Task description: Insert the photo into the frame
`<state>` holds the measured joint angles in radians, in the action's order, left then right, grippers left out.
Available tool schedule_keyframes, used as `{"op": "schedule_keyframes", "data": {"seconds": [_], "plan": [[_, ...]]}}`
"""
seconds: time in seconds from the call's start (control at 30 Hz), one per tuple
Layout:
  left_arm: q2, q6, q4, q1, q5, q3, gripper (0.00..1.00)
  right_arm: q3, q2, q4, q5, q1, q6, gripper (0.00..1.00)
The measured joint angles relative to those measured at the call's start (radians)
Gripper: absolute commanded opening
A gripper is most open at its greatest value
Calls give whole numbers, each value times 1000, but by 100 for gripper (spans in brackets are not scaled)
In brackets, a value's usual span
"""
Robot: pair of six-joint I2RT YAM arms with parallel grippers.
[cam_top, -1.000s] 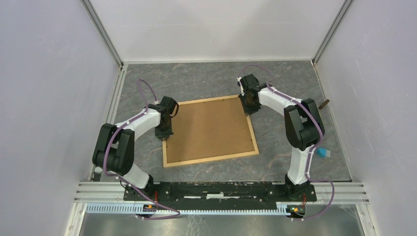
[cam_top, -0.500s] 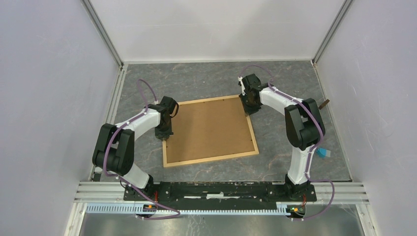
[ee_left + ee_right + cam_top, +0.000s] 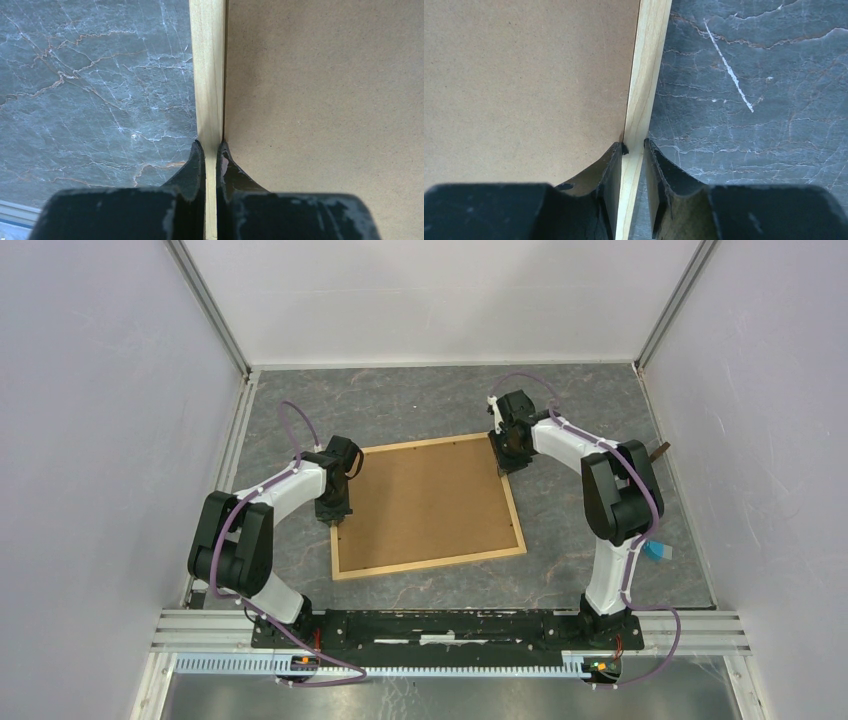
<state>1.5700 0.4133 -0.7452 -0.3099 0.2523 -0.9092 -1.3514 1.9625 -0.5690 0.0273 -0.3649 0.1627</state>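
Note:
The frame, thin light wood, lies back-up on the grey marbled table with a brown backing board filling it. The photo is hidden. My left gripper is shut on the frame's left rail, one fingertip on each side of it, the backing board to its right. My right gripper straddles the right rail near the far right corner. Its left finger touches the wood, and a sliver of table shows between the rail and the other finger, so it stands open.
A small blue object lies by the right arm's elbow, and a small brown piece sits at the right wall. White walls close the table on three sides. A metal rail carries both arm bases at the near edge.
The right gripper's jaws have eased apart a little around the rail, and its wrist has shifted slightly to the right. The left arm and the frame have not moved.

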Motion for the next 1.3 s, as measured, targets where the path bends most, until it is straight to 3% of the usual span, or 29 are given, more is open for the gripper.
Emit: {"op": "schedule_keyframes", "data": {"seconds": [0.53, 1.03, 1.13, 1.2, 1.3], "plan": [[0, 0, -4, -2, -1, 0, 2, 23, -15, 46, 48, 8, 18, 43], [0, 0, 0, -5, -2, 0, 2, 14, -83, -41, -40, -5, -7, 43], [0, 0, 0, -5, -2, 0, 3, 13, -83, -39, -39, -5, -13, 55], [0, 0, -1, -5, -2, 0, 21, 23, -87, -24, -39, -5, -19, 62], [-2, -20, -10, -5, -24, -11, 57, 81, -132, 2, -48, -4, -27, 62]]}}
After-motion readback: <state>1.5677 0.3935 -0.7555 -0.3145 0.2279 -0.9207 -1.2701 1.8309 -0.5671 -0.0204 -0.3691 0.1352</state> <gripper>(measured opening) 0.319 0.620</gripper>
